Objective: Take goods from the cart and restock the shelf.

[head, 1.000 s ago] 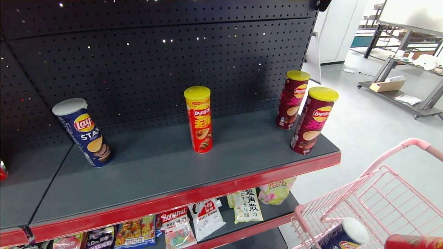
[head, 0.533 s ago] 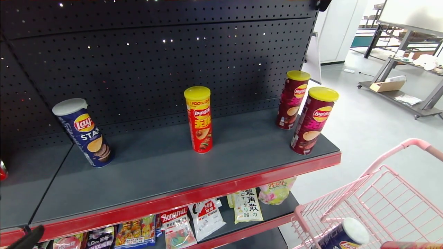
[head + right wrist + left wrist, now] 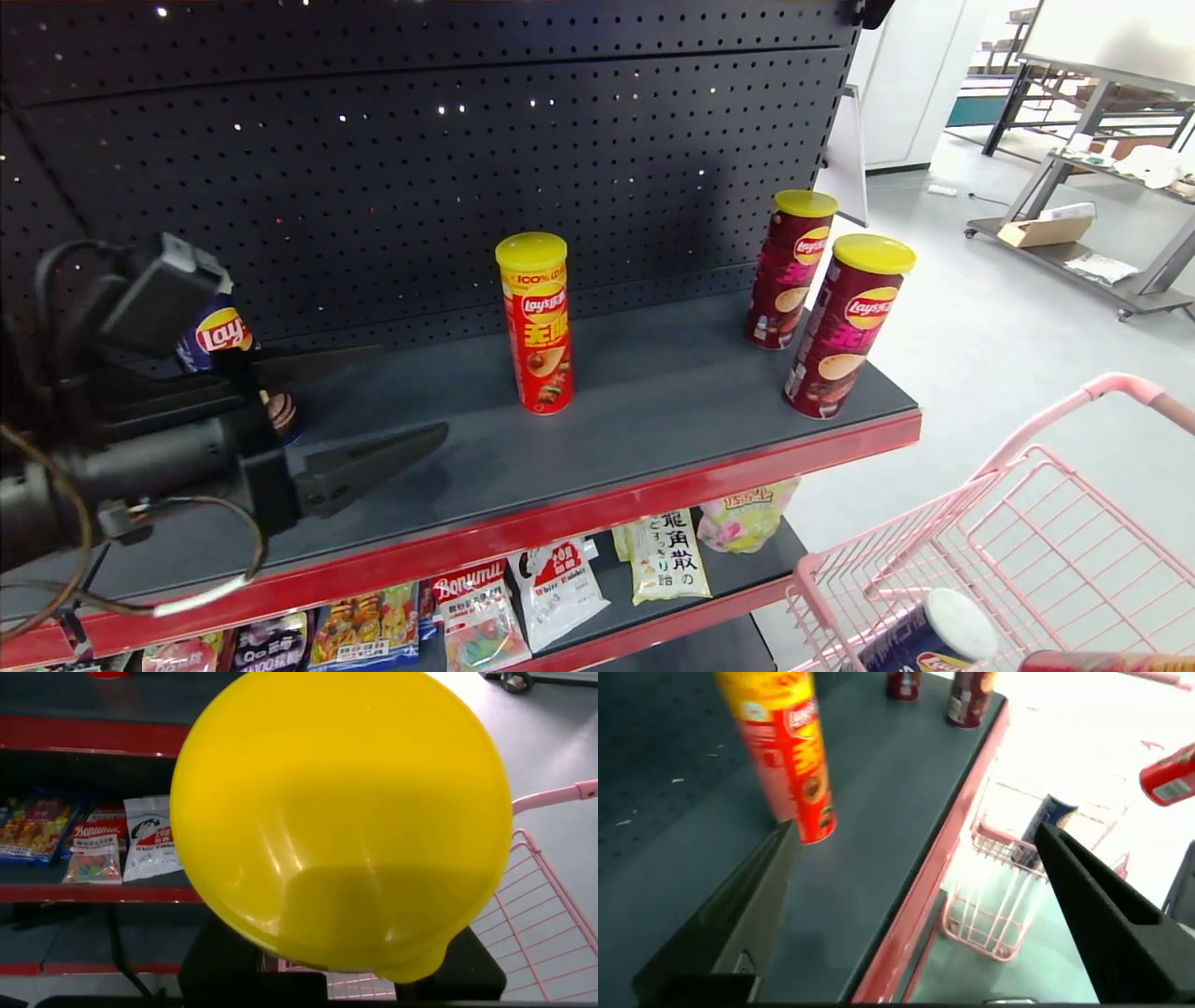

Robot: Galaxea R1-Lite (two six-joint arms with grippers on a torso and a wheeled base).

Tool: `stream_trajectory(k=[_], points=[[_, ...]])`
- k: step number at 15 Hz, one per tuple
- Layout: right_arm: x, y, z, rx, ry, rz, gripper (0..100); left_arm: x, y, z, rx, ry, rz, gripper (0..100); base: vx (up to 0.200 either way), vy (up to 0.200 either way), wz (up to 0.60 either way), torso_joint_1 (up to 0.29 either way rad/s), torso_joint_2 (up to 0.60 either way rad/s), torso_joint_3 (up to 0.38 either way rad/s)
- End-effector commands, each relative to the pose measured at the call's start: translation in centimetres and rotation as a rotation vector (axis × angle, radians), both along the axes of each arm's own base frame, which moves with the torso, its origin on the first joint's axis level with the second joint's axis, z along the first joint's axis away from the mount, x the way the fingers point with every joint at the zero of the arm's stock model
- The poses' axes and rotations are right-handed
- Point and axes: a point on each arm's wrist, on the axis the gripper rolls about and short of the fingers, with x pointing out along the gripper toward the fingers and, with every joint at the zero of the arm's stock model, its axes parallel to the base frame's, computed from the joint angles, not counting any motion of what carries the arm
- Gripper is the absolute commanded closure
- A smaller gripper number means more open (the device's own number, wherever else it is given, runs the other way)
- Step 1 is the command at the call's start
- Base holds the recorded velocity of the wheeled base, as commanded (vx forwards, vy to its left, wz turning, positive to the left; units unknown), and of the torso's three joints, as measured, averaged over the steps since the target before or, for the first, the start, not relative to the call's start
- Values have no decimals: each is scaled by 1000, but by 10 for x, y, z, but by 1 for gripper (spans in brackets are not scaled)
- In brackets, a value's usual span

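My left gripper [image 3: 411, 392] hangs open over the grey top shelf [image 3: 653, 401], in front of the blue chip can [image 3: 217, 331], which its wrist largely hides. Its fingers [image 3: 1102, 905] hold nothing. To its right on the shelf stands a red can with a yellow lid [image 3: 537, 322] [image 3: 789, 756]. Two maroon cans [image 3: 794, 271] [image 3: 845, 327] stand at the shelf's right end. The pink cart [image 3: 1027, 523] holds a blue can [image 3: 924, 639] [image 3: 1050, 817]. Over the cart my right gripper is shut on a red can [image 3: 1111, 661] [image 3: 1169, 775], whose yellow lid [image 3: 341, 812] faces the wrist camera.
Snack bags [image 3: 560, 588] [image 3: 103, 840] fill the lower shelf under the red front rail [image 3: 579, 518]. A black pegboard [image 3: 420, 149] backs the top shelf. Open shelf room lies between the red can and the maroon cans. Racks [image 3: 1092, 233] stand on the floor far right.
My left arm has come in from the left over the top shelf, gripper open, and now covers most of the blue can. The red can at the lower right has sunk lower.
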Motion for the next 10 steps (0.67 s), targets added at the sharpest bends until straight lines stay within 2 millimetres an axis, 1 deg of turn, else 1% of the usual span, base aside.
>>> stream_trajectory(k=[1,3,4,6,7,8,9,10], points=[[0,0,1,1,-2,1,100,46,-29,-32,44,96,-56,0,0,0,0,0,0,0],[0,0,2,1,-2,-5,100,71,-36,-37,57,101,-21,0,0,0,0,0,0,0],[0,0,2,1,-3,-8,100,77,-38,-38,59,99,-4,0,0,0,0,0,0,0],[-1,0,4,1,-11,-10,100,88,-35,-40,67,91,27,0,0,0,0,0,0,0],[-1,0,4,2,-13,-10,100,101,-25,-43,90,51,71,0,0,0,0,0,0,0],[-1,0,4,2,-14,-11,100,106,-22,-43,95,36,81,0,0,0,0,0,0,0],[-1,0,4,2,-14,-11,100,115,-18,-46,87,2,95,0,0,0,0,0,0,0],[-1,0,4,2,-13,-11,100,118,-19,-45,75,-15,88,0,0,0,0,0,0,0]])
